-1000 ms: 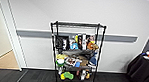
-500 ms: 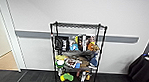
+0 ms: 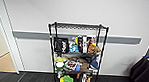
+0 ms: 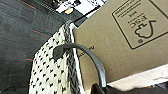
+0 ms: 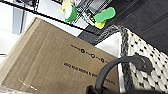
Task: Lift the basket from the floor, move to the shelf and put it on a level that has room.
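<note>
1. Wall (image 3: 92,12), pale w/ a grey rail across it, is seen over most of the head view; a doorway w/ tan floor is shown at far left.
2. Carpet floor (image 3: 33,79), dark grey, is seen along the bottom edge of the head view and again in the upper left of the left wrist view (image 4: 22,30).
3. Shelf (image 3: 76,55), a black wire rack, is placed centre frame against the wall. Its top level (image 3: 79,26) is seen as a flat wire grid w/ nothing on it; lower tiers are crowded w/ boxes, bags and small items.
4. Cardboard box (image 4: 120,40) is seen sitting inside the basket, pressed against its rim; printed marks are visible on it in both wrist views (image 5: 55,57).
5. Basket (image 4: 52,72), cream woven w/ a dark braided rim, is shown lower left in the left wrist view and at right in the right wrist view (image 5: 145,57), w/ carpet beneath it.
6. Black loop handles (image 4: 92,60) (image 5: 120,67) are seen arching from the rim toward each camera.
7. Gripper fingers: whether apart or together cannot be told for either arm.
</note>
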Available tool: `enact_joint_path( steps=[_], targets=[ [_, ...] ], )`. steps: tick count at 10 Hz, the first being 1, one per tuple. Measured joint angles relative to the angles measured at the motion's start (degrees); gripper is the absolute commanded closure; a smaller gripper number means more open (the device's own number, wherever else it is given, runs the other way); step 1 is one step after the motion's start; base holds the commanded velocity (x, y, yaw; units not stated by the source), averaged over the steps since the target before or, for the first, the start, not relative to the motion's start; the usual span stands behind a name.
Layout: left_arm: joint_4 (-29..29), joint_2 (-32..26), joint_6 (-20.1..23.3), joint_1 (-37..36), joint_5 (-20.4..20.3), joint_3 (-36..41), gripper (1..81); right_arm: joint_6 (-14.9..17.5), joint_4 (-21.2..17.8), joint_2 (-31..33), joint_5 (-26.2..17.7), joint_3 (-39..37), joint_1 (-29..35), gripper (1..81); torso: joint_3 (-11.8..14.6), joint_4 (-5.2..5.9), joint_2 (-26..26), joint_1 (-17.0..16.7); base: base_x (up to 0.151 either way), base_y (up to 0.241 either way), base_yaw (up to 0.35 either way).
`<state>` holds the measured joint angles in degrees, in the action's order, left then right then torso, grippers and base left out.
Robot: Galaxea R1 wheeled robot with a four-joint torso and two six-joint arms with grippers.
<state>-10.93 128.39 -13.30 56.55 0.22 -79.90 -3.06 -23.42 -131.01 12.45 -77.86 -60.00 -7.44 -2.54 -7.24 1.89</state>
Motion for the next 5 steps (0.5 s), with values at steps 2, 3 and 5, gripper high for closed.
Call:
enact_joint_path(
  steps=[2,3,5],
  targets=[
    [0.00,-0.02,0.00,0.00,-0.01,0.00,81.1,0.01,0.02,0.02,0.00,0.00,-0.02,81.1,0.00,0.00,-0.02,-0.02,0.135,0.000,0.000],
    [0.00,-0.04,0.00,0.00,-0.01,0.00,81.1,0.01,0.02,0.00,0.00,0.00,-0.02,81.1,0.00,0.00,-0.02,-0.02,0.143,0.000,0.000],
    [0.02,-0.02,0.00,0.00,-0.01,0.00,81.1,0.01,0.02,0.00,-0.02,0.00,-0.05,81.1,0.00,0.00,-0.02,-0.02,0.150,0.000,0.000]
  ],
)
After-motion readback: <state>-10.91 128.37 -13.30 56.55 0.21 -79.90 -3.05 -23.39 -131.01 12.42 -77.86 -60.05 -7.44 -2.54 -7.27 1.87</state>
